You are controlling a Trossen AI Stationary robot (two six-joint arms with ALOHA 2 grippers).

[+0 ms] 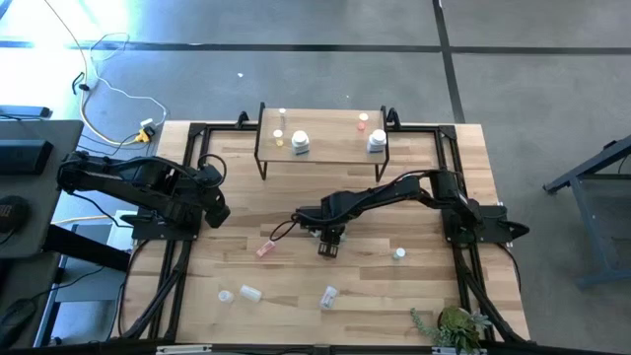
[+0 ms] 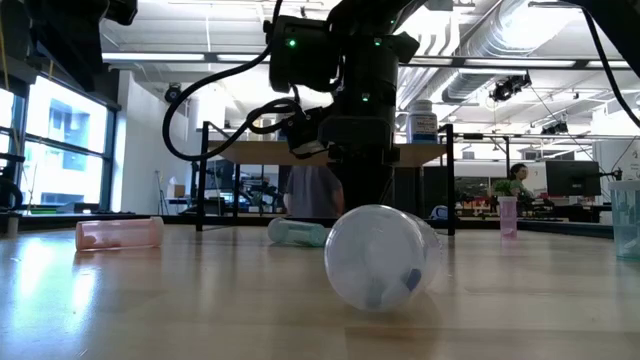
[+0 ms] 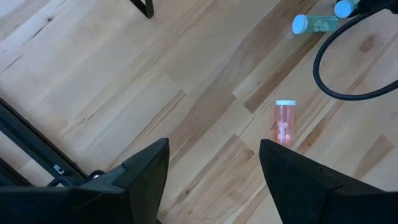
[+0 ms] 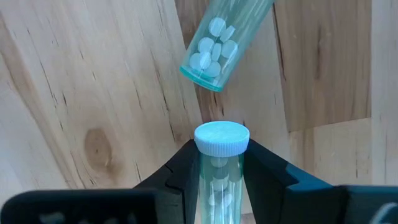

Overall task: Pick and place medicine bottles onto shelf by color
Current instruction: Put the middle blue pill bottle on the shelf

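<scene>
Green white-capped bottle (image 4: 219,168) sits mid-table, clamped lengthwise between the right gripper (image 4: 219,177) fingers, cap pointing out past the tips; shelf (image 1: 323,150) lies straight toward the far edge, left gripper (image 3: 211,171) idles open at left.

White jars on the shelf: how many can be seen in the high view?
2. One white jar stands left of the middle of the shelf, the other near its right end. None seems hidden from above.
</scene>
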